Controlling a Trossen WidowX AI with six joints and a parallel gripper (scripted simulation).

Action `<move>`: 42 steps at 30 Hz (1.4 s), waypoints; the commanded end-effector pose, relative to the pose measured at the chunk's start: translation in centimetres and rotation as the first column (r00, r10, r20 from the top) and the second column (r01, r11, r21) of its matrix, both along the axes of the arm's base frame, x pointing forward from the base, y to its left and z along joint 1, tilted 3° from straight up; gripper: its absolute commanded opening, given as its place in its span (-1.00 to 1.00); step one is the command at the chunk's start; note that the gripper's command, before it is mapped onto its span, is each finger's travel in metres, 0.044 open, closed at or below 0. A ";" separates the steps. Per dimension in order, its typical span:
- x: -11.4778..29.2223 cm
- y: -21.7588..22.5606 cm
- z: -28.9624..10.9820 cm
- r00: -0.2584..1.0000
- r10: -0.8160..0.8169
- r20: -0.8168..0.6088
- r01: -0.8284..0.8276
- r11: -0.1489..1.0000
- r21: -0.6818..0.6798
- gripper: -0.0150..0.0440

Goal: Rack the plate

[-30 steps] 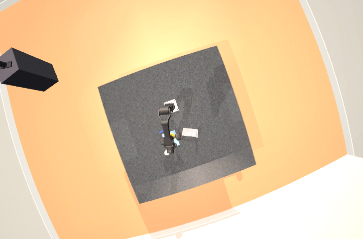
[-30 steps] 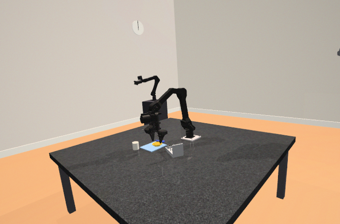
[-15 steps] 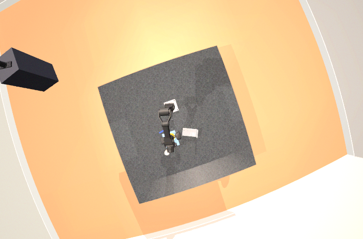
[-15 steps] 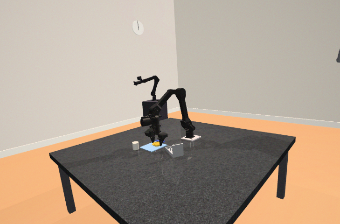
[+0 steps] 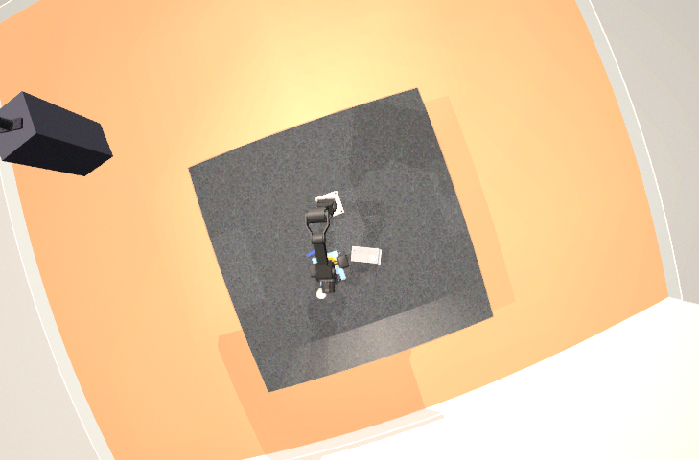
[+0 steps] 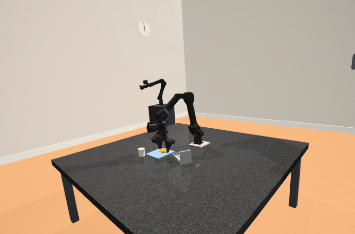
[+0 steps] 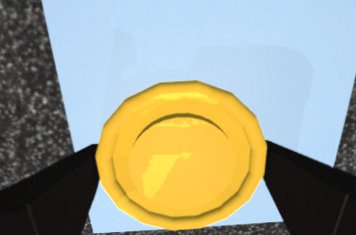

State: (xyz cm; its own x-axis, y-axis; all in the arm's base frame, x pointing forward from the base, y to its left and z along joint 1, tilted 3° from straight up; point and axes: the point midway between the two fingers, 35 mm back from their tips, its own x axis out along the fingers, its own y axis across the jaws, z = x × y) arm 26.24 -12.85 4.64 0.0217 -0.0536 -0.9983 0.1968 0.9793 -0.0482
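The yellow plate (image 5: 333, 259) (image 6: 163, 150) (image 7: 182, 166) lies flat over the light blue mat (image 5: 341, 272) (image 6: 155, 155) (image 7: 186, 29). My gripper (image 6: 164, 150) (image 7: 181, 151) points down, its two black fingers wide apart and against opposite sides of the plate's rim, so it is shut on the plate. Any gap beneath the plate is too small to tell. The dish rack (image 5: 364, 255) (image 6: 185, 157) stands beside the mat, its slots small in the top and exterior views, and it is outside the wrist view.
A white cup (image 5: 321, 293) (image 6: 141, 152) stands beside the mat, on the side away from the rack. A blue utensil (image 5: 311, 253) lies by the mat's edge toward the arm's white base plate (image 5: 337, 203) (image 6: 192, 145). The dark table (image 5: 415, 217) (image 6: 211, 187) carries everything.
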 end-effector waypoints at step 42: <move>1.5 0.0 14.0 1.000 0.003 0.000 -0.003 1.000 -0.002 -0.49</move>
State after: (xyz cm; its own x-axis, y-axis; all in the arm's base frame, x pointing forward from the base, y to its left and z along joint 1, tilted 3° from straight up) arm 27.68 -12.82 17.24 0.0168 -0.0504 -0.9986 0.1895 0.9808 -0.0463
